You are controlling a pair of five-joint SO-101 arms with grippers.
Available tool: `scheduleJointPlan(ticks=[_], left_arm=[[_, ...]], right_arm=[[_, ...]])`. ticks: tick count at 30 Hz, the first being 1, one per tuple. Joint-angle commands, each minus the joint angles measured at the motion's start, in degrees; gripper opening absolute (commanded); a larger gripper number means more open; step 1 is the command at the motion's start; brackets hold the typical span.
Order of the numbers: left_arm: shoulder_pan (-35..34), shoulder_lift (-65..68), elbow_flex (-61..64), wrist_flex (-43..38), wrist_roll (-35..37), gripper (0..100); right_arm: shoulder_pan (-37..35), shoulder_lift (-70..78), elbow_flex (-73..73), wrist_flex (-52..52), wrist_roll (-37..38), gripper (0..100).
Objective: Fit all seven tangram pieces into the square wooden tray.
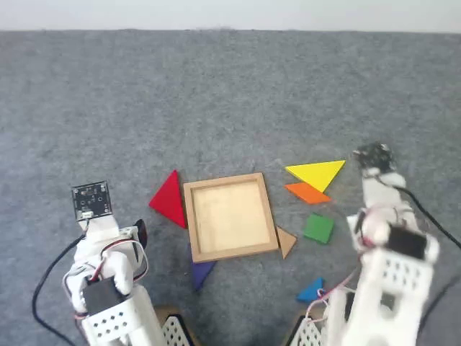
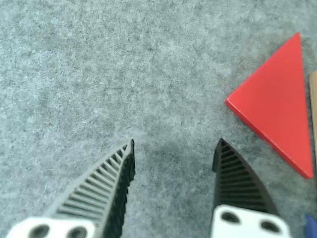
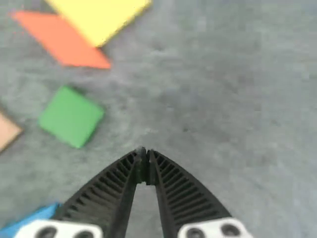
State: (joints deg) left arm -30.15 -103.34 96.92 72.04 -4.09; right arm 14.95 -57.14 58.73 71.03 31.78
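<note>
the square wooden tray (image 1: 225, 179) lies on the grey mat (image 1: 216, 94), with pieces around it: red triangle (image 1: 169, 200) just beside it at 9 o'clock, purple triangle (image 1: 201, 272) at 7, tan triangle (image 1: 286, 241) at 4, blue triangle (image 1: 312, 290) at 5, green square (image 1: 318, 228) and orange parallelogram (image 1: 307, 192) at 3, yellow triangle (image 1: 317, 173) at 2. the left gripper (image 2: 176, 142) has its jaws spread over the mat near the red triangle. the right gripper (image 3: 143, 151) has its jaws pressed tip to tip near the green square.

on the bench (image 1: 216, 101) the tray (image 1: 189, 223) lies in the middle, with the left triangle (image 1: 168, 200) touching its left edge and the pointed piece (image 1: 202, 272) at its near left corner. the corner triangle (image 1: 286, 241) lies just beside its near right corner, and the square piece (image 1: 318, 228) lies right of that, apart from it. behind the square piece sits the parallelogram (image 1: 308, 192), touching the far triangle (image 1: 315, 173) beyond it, while the near triangle (image 1: 311, 290) lies before the square piece, apart.
</note>
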Motion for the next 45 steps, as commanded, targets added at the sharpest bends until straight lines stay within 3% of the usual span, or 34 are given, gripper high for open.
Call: scheduleJointPlan(ticks=[1, 7, 17, 27, 29, 37, 42, 45], left_arm=[[-0.09, -1.32, -0.48, 0.44, 0.70, 24], [-0.09, -1.32, -0.48, 0.44, 0.70, 24], [-0.09, -1.32, -0.48, 0.44, 0.70, 24], [-0.09, -1.32, -0.48, 0.44, 0.70, 24], [-0.09, -1.32, -0.48, 0.44, 0.70, 24], [-0.09, -1.32, -0.48, 0.44, 0.70, 24], [-0.09, -1.32, -0.48, 0.44, 0.70, 24], [-0.09, -1.32, -0.48, 0.44, 0.70, 24]], right_arm=[[-10.24, 16.13, -9.58, 0.92, -0.70, 0.9], [-17.10, 33.45, -23.82, 7.34, 1.49, 1.8], [-19.74, 50.68, -38.68, 7.60, 9.32, 23.8], [-18.51, 61.49, -52.92, 2.42, 3.69, 24.1], [-18.42, 67.21, -59.25, 5.41, 7.82, 24.1], [-17.80, 85.76, -81.14, 19.38, 37.54, 24.5], [-17.54, 92.79, -89.41, 21.76, 45.71, 39.6], [-17.36, 95.96, -92.22, 22.37, 51.78, 42.3]])
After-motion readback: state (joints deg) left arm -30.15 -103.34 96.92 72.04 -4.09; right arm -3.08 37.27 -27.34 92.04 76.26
